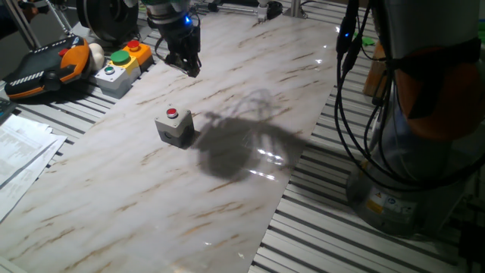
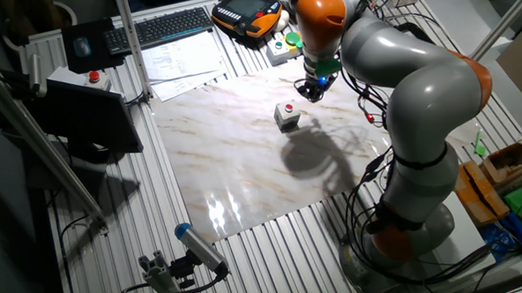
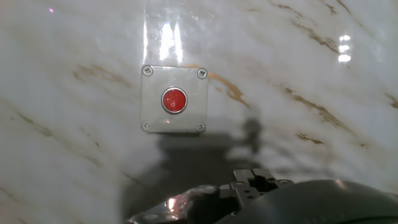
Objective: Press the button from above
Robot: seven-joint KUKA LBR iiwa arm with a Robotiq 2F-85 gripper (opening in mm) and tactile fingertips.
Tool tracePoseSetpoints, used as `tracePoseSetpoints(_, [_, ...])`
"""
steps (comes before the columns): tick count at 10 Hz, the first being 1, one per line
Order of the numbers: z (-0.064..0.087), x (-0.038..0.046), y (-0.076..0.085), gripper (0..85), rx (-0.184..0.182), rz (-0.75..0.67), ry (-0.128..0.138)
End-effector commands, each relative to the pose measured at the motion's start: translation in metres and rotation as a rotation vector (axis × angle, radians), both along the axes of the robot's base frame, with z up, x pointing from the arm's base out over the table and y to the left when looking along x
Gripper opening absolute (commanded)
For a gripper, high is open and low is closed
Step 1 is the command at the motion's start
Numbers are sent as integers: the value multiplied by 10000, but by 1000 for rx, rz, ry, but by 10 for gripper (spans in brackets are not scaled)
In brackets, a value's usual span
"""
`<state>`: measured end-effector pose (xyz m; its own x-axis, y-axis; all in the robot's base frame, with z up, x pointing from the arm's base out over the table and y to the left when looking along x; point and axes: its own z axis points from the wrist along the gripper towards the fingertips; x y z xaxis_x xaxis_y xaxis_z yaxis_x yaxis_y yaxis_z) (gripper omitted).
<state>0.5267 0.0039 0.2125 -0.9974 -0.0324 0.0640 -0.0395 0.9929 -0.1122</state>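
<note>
The button (image 1: pixel 172 114) is small, round and red, on top of a grey cube housing (image 1: pixel 176 130) that stands on the marble table top. It also shows in the other fixed view (image 2: pixel 288 108) and in the hand view (image 3: pixel 175 99), centred on its square housing (image 3: pixel 155 115). My gripper (image 1: pixel 189 67) hangs in the air above the table, beyond the button and apart from it; it also shows in the other fixed view (image 2: pixel 312 92). In the hand view the fingertips (image 3: pixel 251 180) sit together at the bottom edge, below and right of the button, with no gap and nothing held.
A yellow and grey box with larger green and red buttons (image 1: pixel 121 63) and an orange and black pendant (image 1: pixel 45 68) lie at the table's far left. Papers (image 1: pixel 19 148) lie on the left. Cables (image 1: pixel 345 98) hang by the robot base (image 1: pixel 424 152) on the right.
</note>
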Motion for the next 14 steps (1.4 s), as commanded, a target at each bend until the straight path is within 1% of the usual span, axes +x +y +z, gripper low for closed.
tracePoseSetpoints(1, [-32,6,-11,7,12,-2,-13])
tracePoseSetpoints(2, [-63,7,-32,7,58,-9,-32])
tracePoseSetpoints(3, [-56,14,-32,7,93,-4,-38])
tracePoseSetpoints(4, [-21,4,-17,7,108,-8,-26])
tracePoseSetpoints(5, [-58,27,66,7,116,-22,0])
tracePoseSetpoints(6, [-139,9,163,7,116,-32,-21])
tracePoseSetpoints(7, [-160,-36,214,7,92,-52,-9])
tracePoseSetpoints(8, [-166,-61,253,7,81,-62,18])
tracePoseSetpoints(9, [-191,-104,269,7,80,-54,17])
tracePoseSetpoints(10, [-186,-158,304,7,90,-59,26])
tracePoseSetpoints(11, [-205,-205,345,7,87,-68,27])
tracePoseSetpoints(12, [-201,-246,362,7,64,-69,25])
tracePoseSetpoints(13, [-190,-273,358,7,68,-72,26])
tracePoseSetpoints(14, [-156,-277,352,7,61,-75,29])
